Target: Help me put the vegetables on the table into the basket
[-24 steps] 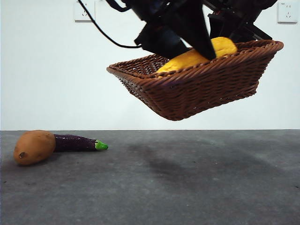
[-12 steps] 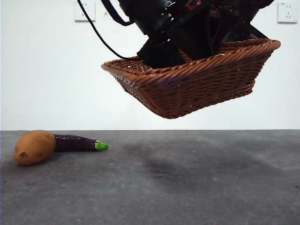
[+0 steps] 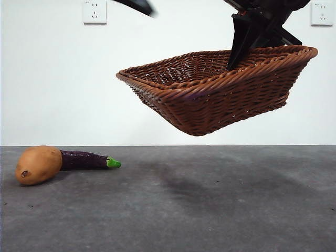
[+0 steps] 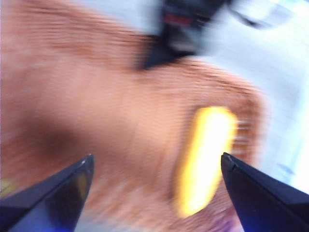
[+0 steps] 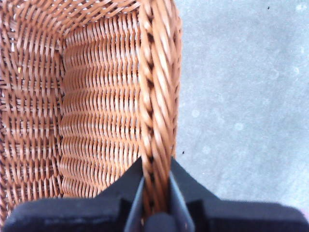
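Note:
My right gripper [image 5: 155, 193] is shut on the braided rim of the brown wicker basket [image 5: 154, 96] and holds it tilted in the air above the table [image 3: 210, 199]; it shows in the front view [image 3: 236, 58] at the basket's [image 3: 210, 100] right rim. My left gripper [image 4: 157, 157] is open and empty above the basket [image 4: 96, 106], in a blurred view. The yellow corn cob [image 4: 205, 159] lies inside the basket, hidden in the front view. The potato [image 3: 38, 165] and the purple eggplant [image 3: 84, 160] lie touching on the table at the far left.
A black tip of the left arm [image 3: 137, 5] shows at the top edge of the front view. Two wall sockets [image 3: 94, 11] sit on the white wall behind. The table's surface runs under the lifted basket.
The left arm, which held the corn over the basket, has let it go inside and risen almost out of the front view. The basket stays held up.

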Available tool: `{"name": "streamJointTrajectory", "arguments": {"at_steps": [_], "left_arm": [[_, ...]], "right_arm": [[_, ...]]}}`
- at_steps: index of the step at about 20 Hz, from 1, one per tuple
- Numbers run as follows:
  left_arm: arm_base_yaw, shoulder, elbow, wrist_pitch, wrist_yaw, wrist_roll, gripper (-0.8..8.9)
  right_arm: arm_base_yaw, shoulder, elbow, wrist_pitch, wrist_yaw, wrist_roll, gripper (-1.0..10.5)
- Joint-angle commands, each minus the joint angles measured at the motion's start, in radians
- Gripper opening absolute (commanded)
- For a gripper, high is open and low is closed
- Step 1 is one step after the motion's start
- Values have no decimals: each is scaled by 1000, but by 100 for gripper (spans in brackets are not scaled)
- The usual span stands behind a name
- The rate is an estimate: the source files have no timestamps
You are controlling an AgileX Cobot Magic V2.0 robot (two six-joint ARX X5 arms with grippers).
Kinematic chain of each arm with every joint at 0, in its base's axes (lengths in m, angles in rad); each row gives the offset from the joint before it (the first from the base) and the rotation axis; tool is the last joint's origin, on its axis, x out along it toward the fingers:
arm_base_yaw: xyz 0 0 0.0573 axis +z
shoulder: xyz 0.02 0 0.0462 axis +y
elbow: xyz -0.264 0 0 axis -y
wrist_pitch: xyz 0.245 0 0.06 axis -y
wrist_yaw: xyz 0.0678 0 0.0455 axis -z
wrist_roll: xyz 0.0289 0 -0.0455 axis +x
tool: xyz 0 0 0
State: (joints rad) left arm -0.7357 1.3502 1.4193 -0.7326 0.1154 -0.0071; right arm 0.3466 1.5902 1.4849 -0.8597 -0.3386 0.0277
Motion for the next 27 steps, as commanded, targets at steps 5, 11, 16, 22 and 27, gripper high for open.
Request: {"name": "streamJointTrajectory", "arguments": {"at_steps": [5, 11, 16, 22, 27], "left_arm": [[293, -113, -3, -249, -238, -172, 441], [426, 128, -3, -256, -187, -245, 441], [461, 341, -3, -212, -194, -281, 442], [482, 471, -4, -197, -197, -281, 442], [482, 539, -4, -194, -220, -281, 441]], "right_arm": [[-2, -2, 5, 26, -2, -34, -12], [-14, -4, 5, 16, -4, -67, -12], [-43, -4, 5, -12, -8, -102, -12], [-67, -4, 5, 0, -14, -114, -12], [-67, -4, 5, 8, -14, -114, -12]]}}
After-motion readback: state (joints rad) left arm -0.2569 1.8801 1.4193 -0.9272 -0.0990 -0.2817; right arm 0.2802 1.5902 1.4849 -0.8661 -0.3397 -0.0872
